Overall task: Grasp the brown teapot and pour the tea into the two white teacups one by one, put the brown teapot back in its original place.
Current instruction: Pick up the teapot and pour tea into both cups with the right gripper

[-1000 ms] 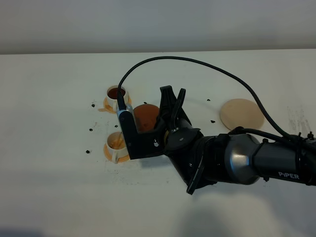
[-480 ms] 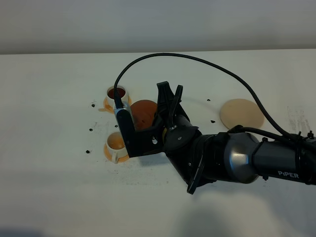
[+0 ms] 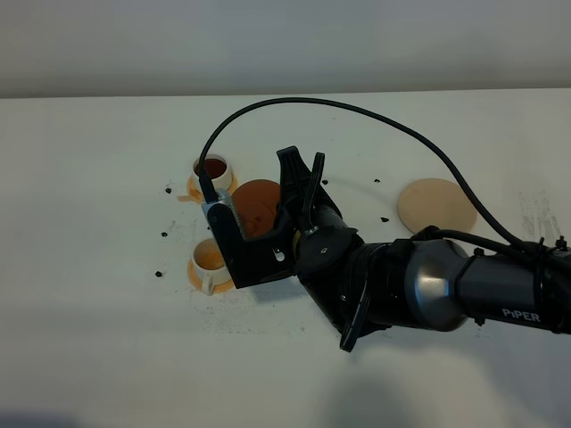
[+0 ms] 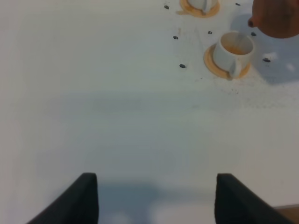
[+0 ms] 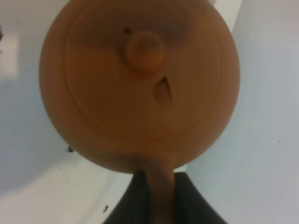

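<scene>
My right gripper [image 3: 284,212] reaches across to the left and is shut on the stubby handle of the brown teapot [image 3: 258,201], held off the table between the two white teacups. In the right wrist view the teapot [image 5: 140,84] fills the frame lid-on, its handle between my gripper's fingers [image 5: 159,207]. The far cup [image 3: 212,168] holds dark tea. The near cup [image 3: 210,258] on its orange-tan saucer [image 3: 198,277] holds a little amber liquid; it also shows in the left wrist view [image 4: 233,48]. The beige coaster [image 3: 437,205] lies bare at the right. My left gripper [image 4: 156,200] is open and empty, well short of the cups.
Small dark specks [image 3: 164,234] lie scattered on the white table around the cups and near the coaster. The right arm's black cable [image 3: 357,111] arcs above the table. The teapot's edge [image 4: 276,18] shows in the left wrist view.
The right gripper has carried the teapot slightly left and farther back. The near cup shows about as fully as before. The left gripper's motion cannot be judged.
</scene>
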Robot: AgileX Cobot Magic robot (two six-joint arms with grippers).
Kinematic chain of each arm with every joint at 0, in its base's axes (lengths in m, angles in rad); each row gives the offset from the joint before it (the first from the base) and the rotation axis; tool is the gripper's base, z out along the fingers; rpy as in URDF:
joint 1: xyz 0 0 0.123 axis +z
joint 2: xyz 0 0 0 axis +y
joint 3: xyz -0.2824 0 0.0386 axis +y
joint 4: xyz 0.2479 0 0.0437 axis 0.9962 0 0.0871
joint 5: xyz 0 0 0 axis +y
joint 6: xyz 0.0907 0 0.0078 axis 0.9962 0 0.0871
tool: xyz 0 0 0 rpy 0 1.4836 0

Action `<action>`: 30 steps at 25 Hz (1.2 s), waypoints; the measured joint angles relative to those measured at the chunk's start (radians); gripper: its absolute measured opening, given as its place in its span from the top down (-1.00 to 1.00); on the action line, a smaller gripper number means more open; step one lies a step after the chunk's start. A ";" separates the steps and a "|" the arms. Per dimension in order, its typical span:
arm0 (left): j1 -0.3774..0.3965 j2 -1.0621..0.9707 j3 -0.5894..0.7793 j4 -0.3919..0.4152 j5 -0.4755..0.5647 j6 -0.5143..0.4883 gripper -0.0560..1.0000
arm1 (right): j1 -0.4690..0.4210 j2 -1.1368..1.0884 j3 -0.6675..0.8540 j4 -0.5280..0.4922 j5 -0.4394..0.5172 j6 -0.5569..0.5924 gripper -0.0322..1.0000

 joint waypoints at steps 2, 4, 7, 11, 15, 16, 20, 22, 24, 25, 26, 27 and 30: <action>0.000 0.000 0.000 0.000 0.000 0.000 -0.08 | 0.000 0.000 0.000 -0.006 0.000 0.000 0.77; 0.000 0.000 0.000 0.000 0.000 0.000 -0.08 | 0.000 0.000 0.000 -0.014 0.000 -0.001 0.77; 0.000 0.000 0.000 0.000 0.000 0.000 -0.08 | 0.009 0.000 0.000 -0.018 0.005 -0.018 0.77; 0.000 0.000 0.000 0.000 0.000 0.000 -0.08 | 0.020 0.000 0.000 -0.019 0.002 -0.030 0.77; 0.000 0.000 0.000 0.000 0.000 0.000 -0.08 | 0.020 0.000 0.000 -0.021 0.003 -0.030 0.77; 0.000 0.000 0.000 0.000 0.000 0.000 -0.08 | 0.020 0.000 0.000 -0.021 0.003 -0.031 0.77; 0.000 0.000 0.000 0.000 0.000 0.000 -0.08 | 0.020 0.000 0.000 -0.023 0.003 -0.032 0.77; 0.000 0.000 0.000 0.000 0.000 0.000 -0.08 | 0.020 0.000 0.000 -0.029 0.003 -0.034 0.77; 0.000 0.000 0.000 0.000 0.000 0.000 -0.08 | 0.020 0.000 0.000 -0.031 0.003 -0.034 0.77; 0.000 0.000 0.000 0.000 0.000 0.000 -0.08 | 0.020 0.000 0.000 -0.035 0.003 -0.034 0.77; 0.000 0.000 0.000 0.000 0.000 0.000 -0.08 | 0.020 0.000 0.000 -0.036 0.003 -0.035 0.77; 0.000 0.000 0.000 0.000 0.000 0.000 -0.08 | 0.020 0.000 0.000 -0.039 0.003 -0.035 0.77; 0.000 0.000 0.000 0.000 0.000 0.000 -0.08 | 0.020 0.000 0.000 -0.044 0.003 -0.036 0.77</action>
